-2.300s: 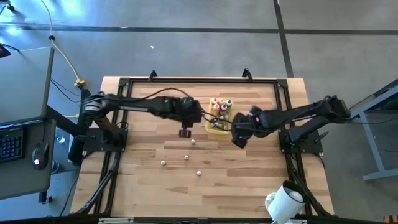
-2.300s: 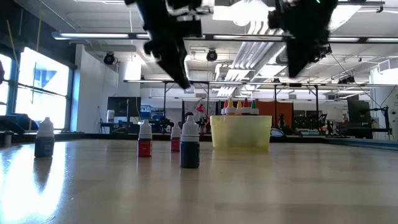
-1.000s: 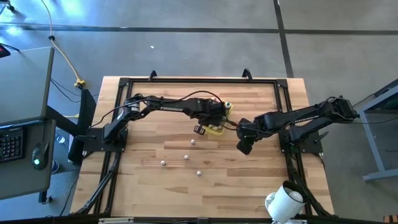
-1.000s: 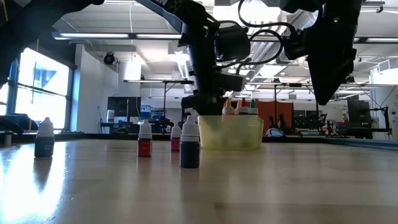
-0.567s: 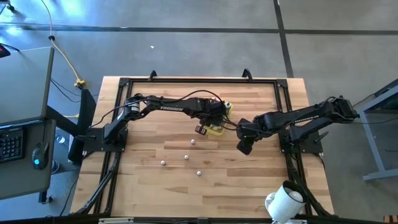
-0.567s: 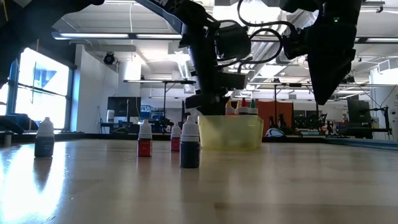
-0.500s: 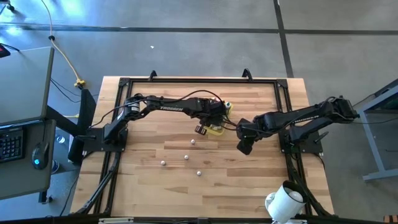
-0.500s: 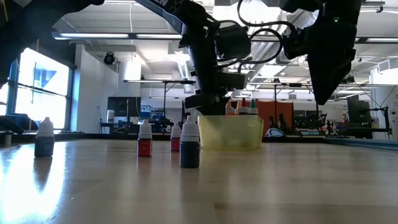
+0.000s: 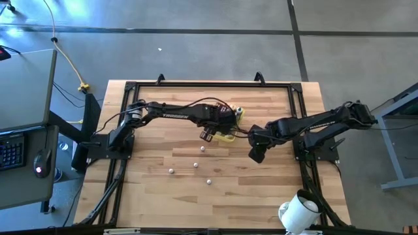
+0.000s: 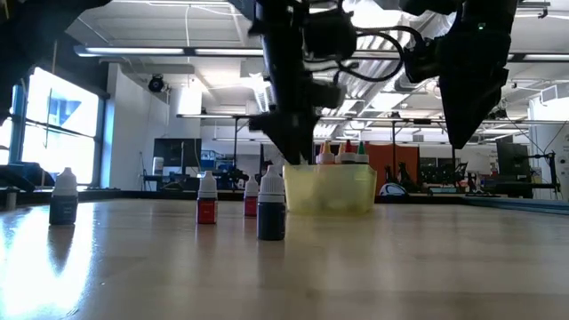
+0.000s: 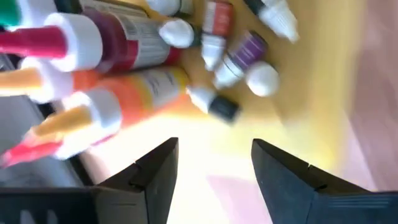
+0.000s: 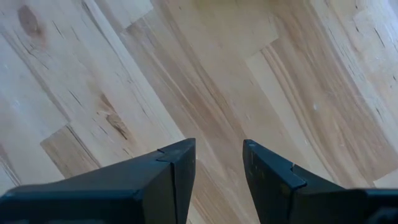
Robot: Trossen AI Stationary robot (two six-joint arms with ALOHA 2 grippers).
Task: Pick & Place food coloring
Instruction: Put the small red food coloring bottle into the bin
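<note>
Food coloring bottles fill the yellow tray (image 9: 231,136) at the table's middle. Tall ones with red, orange and green tips (image 11: 118,37) lean against its wall, and small ones (image 11: 242,59) lie on its floor. Several more small bottles (image 9: 195,166) stand upright on the wood near the tray (image 10: 271,206). My left gripper (image 11: 214,155) hangs open just above the tray's left end (image 9: 221,129), with nothing between its fingers. My right gripper (image 9: 255,155) hovers open over bare wood (image 12: 217,162) to the tray's right.
A white jug-like container (image 9: 298,212) sits at the near right corner. Black frame rails (image 9: 209,85) run along the table's far, left and right edges. A desk with a keyboard (image 9: 12,150) stands beyond the left edge. Bare wood lies near the loose bottles.
My left gripper has come down over the tray and moved further in toward the table's middle, tipping slightly. The bottles on the table have stayed where they were, but my right gripper has come down and shifted a little sideways.
</note>
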